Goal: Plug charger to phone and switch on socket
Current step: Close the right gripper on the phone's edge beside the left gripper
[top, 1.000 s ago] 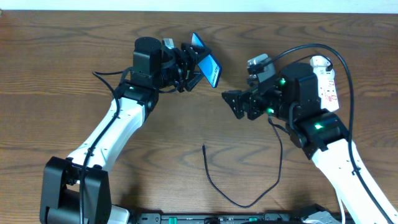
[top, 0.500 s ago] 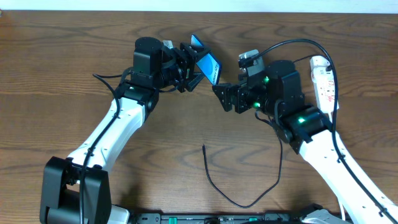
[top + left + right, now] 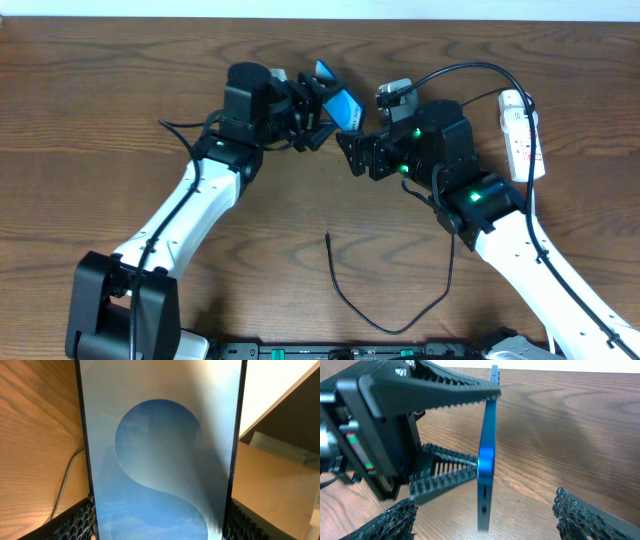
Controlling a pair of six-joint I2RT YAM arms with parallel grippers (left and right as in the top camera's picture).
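My left gripper (image 3: 312, 108) is shut on the phone (image 3: 339, 101) and holds it above the table, blue screen up and tilted. In the left wrist view the phone (image 3: 160, 450) fills the frame between the fingers (image 3: 160, 520). My right gripper (image 3: 350, 152) is open and empty, its fingertips right at the phone's free end. In the right wrist view the phone (image 3: 486, 460) shows edge-on between my open fingers (image 3: 485, 515). The charger (image 3: 390, 325), a thin black cable, lies loose on the table at the front, its tip (image 3: 328, 236) free. The socket (image 3: 522, 135) lies at the far right.
The brown wooden table (image 3: 100, 150) carries both arms. A black cable arcs from the right gripper's camera back along the right arm. The socket's white cord runs down the right side behind the right arm.
My right gripper has moved left and toward the back, from just short of the phone up to its end. My left gripper with the phone has shifted slightly right.
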